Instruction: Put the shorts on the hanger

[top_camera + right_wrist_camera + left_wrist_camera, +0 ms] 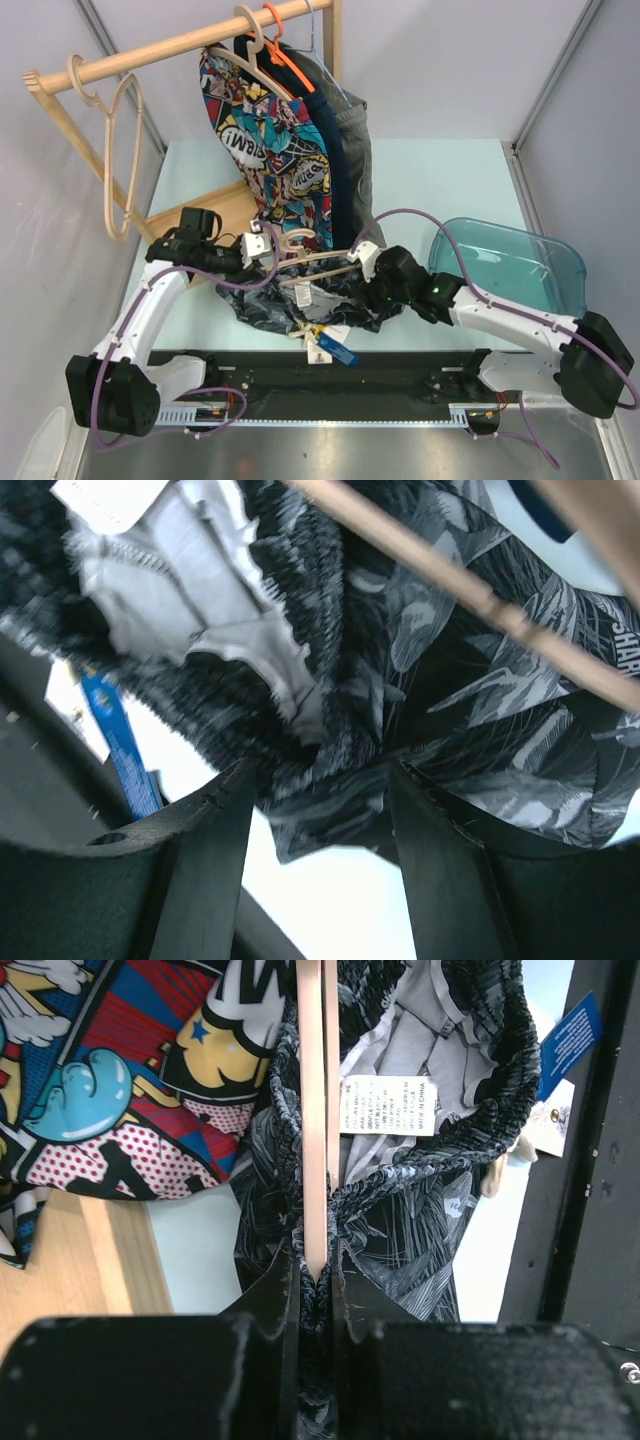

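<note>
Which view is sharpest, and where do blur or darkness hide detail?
Top external: sharp, evenly lit, though the shorts read as a dark mass. Left wrist: care label legible, left pincer near-black. Right wrist: softest, hanger blurred.

Left arm (140, 320): base at near left, white link rising far and slightly right to the elbow, forearm then running right. The left gripper (315, 1278) has its jaws pinched tight on the waistband of the shorts, with the cloth (400, 1220) bunched against the fingers. Right arm (510, 320): base at near right, stretched low to the left. The right gripper (320, 770) has its jaws standing apart, cloth lying across the gap, and faces the left gripper, near it but not touching.
</note>
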You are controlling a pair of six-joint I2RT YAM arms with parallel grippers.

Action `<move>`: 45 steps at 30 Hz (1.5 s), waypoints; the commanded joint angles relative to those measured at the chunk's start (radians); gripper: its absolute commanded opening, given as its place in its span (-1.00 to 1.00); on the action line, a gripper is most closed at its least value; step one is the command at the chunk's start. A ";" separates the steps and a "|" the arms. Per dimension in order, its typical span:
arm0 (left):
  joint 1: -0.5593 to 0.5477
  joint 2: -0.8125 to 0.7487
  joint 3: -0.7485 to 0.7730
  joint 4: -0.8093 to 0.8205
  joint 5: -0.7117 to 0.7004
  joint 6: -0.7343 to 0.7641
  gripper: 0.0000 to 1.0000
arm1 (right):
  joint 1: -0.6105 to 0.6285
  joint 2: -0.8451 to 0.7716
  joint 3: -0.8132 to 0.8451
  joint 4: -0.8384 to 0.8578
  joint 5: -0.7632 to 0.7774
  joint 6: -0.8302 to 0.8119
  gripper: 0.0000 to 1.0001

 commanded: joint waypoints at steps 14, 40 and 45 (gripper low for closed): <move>0.113 -0.063 -0.013 -0.078 0.120 0.040 -1.00 | -0.159 0.129 -0.016 0.091 0.067 0.197 -1.00; -0.107 -0.011 0.071 -0.017 -0.150 -0.072 -1.00 | -0.390 -0.134 0.179 -0.111 0.049 -0.013 -1.00; -0.169 0.014 0.099 0.091 -0.147 -0.223 -1.00 | -0.304 -0.120 0.193 -0.104 0.064 -0.039 -1.00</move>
